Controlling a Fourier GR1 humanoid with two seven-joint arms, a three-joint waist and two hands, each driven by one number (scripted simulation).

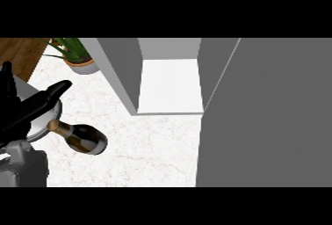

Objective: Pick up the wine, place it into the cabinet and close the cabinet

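The wine bottle [83, 138] is dark with a gold neck and a label. It lies tilted on the white marbled counter [149, 149] at the lower left, its neck pointing up-left towards my left hand [29, 107]. That hand is at the left edge with its black fingers stretched out and nothing between them. Its wrist is right beside the bottle's neck, and I cannot tell if they touch. The cabinet [170, 85] stands open at the top middle, showing a bare white shelf. Its grey door [266, 114] is swung out and fills the right side. My right hand does not show.
A potted green plant [76, 56] stands at the back left, beside the cabinet's left wall [120, 72]. A pale grey round shape [44, 121] sits under my left hand. Wooden floor [19, 50] shows past the counter's far left corner.
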